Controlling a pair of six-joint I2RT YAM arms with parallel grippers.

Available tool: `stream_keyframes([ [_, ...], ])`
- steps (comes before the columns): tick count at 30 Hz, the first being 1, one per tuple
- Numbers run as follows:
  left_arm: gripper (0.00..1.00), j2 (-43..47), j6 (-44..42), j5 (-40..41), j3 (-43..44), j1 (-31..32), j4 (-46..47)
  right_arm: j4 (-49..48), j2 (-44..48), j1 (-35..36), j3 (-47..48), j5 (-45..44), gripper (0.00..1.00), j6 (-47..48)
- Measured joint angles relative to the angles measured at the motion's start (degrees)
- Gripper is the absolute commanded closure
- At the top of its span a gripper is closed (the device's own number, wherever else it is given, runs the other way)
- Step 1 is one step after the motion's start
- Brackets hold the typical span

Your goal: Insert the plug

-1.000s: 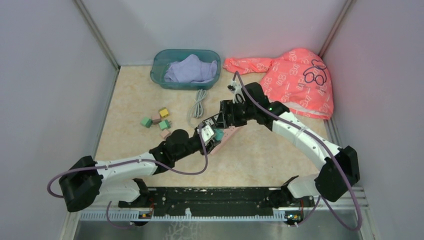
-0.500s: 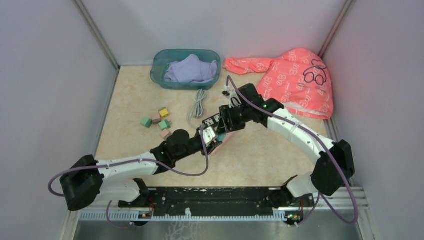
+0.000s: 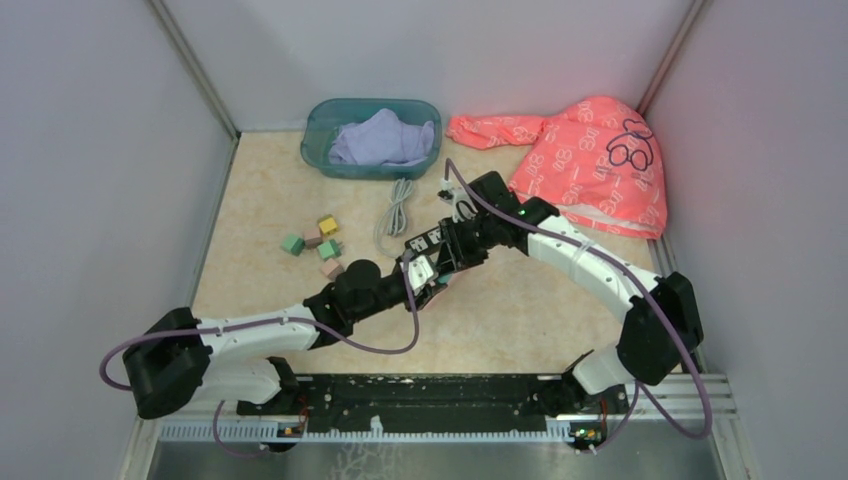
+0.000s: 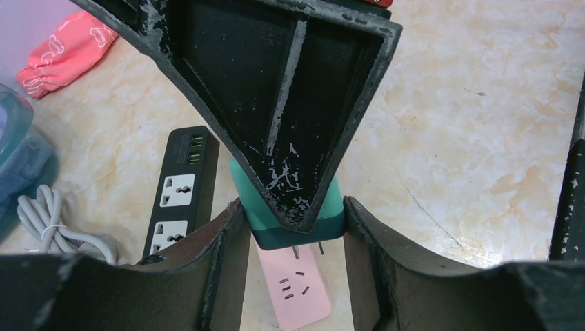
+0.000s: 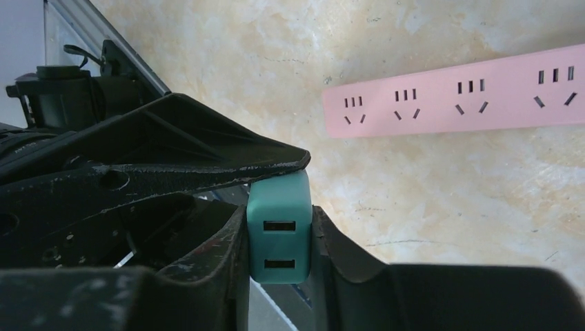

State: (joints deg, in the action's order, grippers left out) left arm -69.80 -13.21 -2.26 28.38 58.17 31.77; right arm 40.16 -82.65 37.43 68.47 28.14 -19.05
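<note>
**Progress.** Insertion is not done. The plug (image 4: 296, 207) is held in the air above the pink power strip (image 4: 296, 289), with its two prongs bare and pointing down at the strip. No prong has entered a slot. Pickup is complete. What is left is lining up over a socket, lowering and pressing home.

**Grip.** The left gripper (image 4: 296, 227) is closed on the plug, with a finger pressed to each side of the body. The right gripper (image 5: 279, 255) is likewise clamped on it, holding the end that carries the ports. In each wrist view the other arm's finger lies across the top of the plug. Both claws appear to grip at once, which suggests a handover or a two-handed regrip. Which arm carries the load cannot be confirmed from these angles.

**Location.** In the left wrist view the pink strip lies at 6 o'clock of the plug and a black power strip (image 4: 179, 193) at 9 o'clock. In the right wrist view the pink strip runs off at 1 o'clock, apart from the plug.

**Condition of the plug.** It is a teal, blocky adapter with rounded corners. It has two USB ports on one face and two flat prongs on the opposite face. No damage is visible.
</note>
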Motion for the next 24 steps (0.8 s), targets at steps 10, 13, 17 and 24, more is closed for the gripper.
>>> stream_keyframes([
  [10, 0.29, -0.2, 2.3, 3.9, 0.0, 0.2, -0.7, -0.2, 0.1, 0.3, -0.2, -4.6, 1.0, 0.9],
  [13, 0.22, -0.2, 4.8, 6.7, 0.0, 0.2, -2.1, -1.2, 0.7, 0.3, -1.4, -9.2, 1.0, 0.9],
  [17, 0.2, -0.2, 8.7, 8.9, 0.0, 0.2, -4.5, -3.0, 2.5, 0.3, -4.6, -14.7, 1.0, 0.2],
  [24, 0.21, -1.8, 16.6, 10.0, 0.6, -2.0, -9.4, -5.9, 4.7, 0.3, -8.7, -23.3, 1.0, -1.8],
])
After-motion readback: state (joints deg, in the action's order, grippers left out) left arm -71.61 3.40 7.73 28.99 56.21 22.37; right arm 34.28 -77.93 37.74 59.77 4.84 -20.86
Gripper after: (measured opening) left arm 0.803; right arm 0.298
